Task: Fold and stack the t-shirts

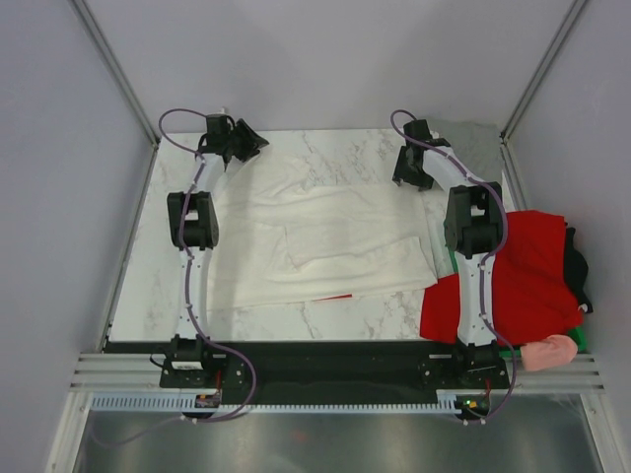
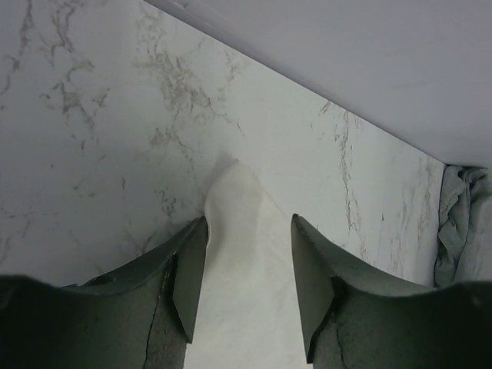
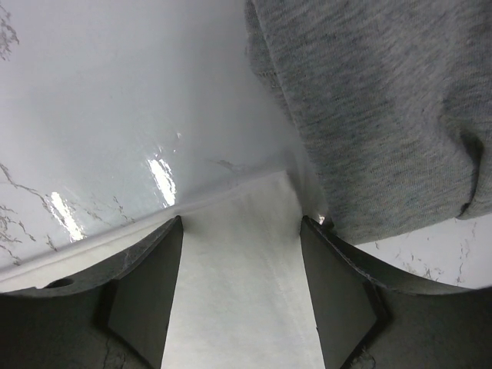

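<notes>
The large white t-shirt lies spread and partly folded on the marble table; a sliver of its red panel peeks out at the near edge. My left gripper is at the shirt's far left corner, open, with the white corner between its jaws. My right gripper is at the far right corner, open, astride the white hem; its corner shows in the right wrist view. The grey folded shirt lies just beyond it.
The grey shirt sits at the back right corner and shows in the left wrist view. Red, black and pink shirts are heaped over the green crate at the right. Enclosure walls stand close behind.
</notes>
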Robot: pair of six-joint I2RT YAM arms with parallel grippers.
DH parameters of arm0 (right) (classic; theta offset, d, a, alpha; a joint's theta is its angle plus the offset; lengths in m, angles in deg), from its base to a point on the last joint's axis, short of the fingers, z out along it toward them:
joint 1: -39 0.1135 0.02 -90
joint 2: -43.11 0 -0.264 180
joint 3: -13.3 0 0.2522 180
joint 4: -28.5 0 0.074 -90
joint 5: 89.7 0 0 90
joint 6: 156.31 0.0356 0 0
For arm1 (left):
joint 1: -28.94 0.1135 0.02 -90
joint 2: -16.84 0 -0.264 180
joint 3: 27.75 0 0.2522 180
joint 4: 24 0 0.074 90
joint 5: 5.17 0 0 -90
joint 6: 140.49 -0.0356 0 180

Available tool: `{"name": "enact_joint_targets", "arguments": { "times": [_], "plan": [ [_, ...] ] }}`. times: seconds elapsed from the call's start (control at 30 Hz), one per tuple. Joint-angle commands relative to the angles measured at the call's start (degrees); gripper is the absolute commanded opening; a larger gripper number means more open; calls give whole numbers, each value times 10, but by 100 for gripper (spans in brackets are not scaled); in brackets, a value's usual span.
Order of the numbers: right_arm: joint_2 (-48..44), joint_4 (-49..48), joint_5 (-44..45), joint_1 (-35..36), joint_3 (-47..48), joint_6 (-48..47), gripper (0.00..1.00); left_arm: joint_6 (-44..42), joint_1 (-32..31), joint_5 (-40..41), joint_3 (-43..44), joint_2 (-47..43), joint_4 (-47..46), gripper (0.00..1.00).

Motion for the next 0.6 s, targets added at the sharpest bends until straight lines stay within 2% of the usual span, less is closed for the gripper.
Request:
{"name": "enact_joint_targets", "arguments": {
  "times": [0.0,0.2,0.23,0.27,0.33,0.43,0.5,0.57],
  "plan": [
    [-12,-6,7,-6,-3,3,70,17,-15,-25,-3,19,9,55],
    [-21,-6,6,-8,-6,-1,70,13,-14,-19,-21,9,11,49],
    [-22,-6,7,-9,-4,-1,70,17,-13,-17,-20,12,10,44],
    [-22,-6,7,-9,-4,-3,70,20,-12,-15,-19,12,11,33],
    [-23,-5,12,-11,-5,-5,70,25,-11,-15,-14,15,12,20],
    [-20,-4,14,-11,-5,-8,70,27,-11,-9,-13,15,13,13],
    [-16,-4,14,-12,-4,-8,70,27,-11,-8,-12,15,13,3],
    [-13,-4,12,-11,-4,-8,70,28,-11,-7,-13,16,13,2]
  ]
}}
